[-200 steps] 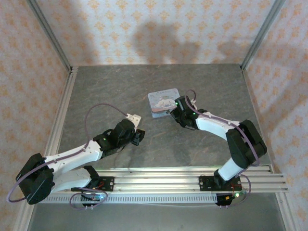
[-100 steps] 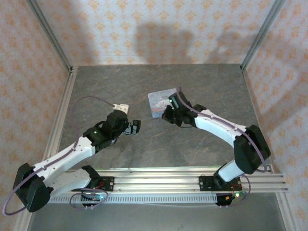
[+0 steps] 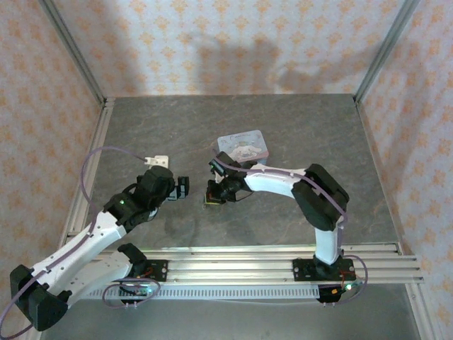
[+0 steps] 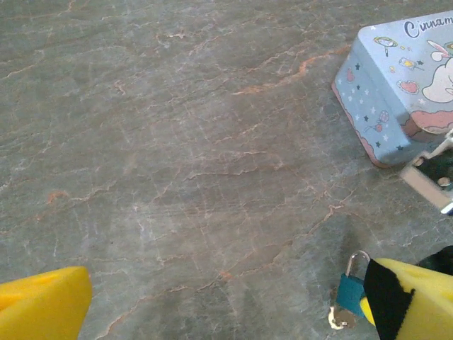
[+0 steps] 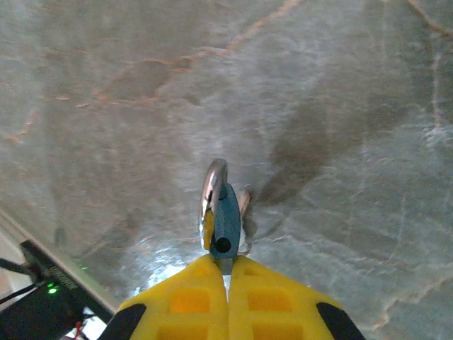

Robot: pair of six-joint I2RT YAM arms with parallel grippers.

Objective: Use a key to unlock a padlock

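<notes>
Pinching the small teal-blue padlock (image 5: 226, 221) by its lower end, the right gripper (image 5: 228, 268) has its yellow fingertips pressed together on the body. The silver shackle (image 5: 211, 185) points away from the wrist camera, over the grey stone-patterned table (image 5: 106, 106). Whether the padlock touches the table or hangs just above it I cannot tell.

From above, this gripper sits near the middle of the table, a little nearer than the light-blue cartoon tin (image 3: 243, 146), with its arm curling in from the right.

The left gripper (image 3: 182, 189) is just to the left of it, apart from it, with its jaws spread wide. In its wrist view one yellow finger (image 4: 42, 304) fills the near-left corner, with a broad stretch of bare table beside it.

That same view shows the padlock at the near right, shackle toward the far side. The key (image 4: 340, 316) shows as a small round metal head touching the bottom of the lock body. Whether its blade is in the keyhole I cannot tell. A yellow pad (image 4: 421, 304) with a black patch overlaps the padlock's right side in this view, and it is the left gripper's other finger. The tin stands at the far right, apart from the padlock.
</notes>
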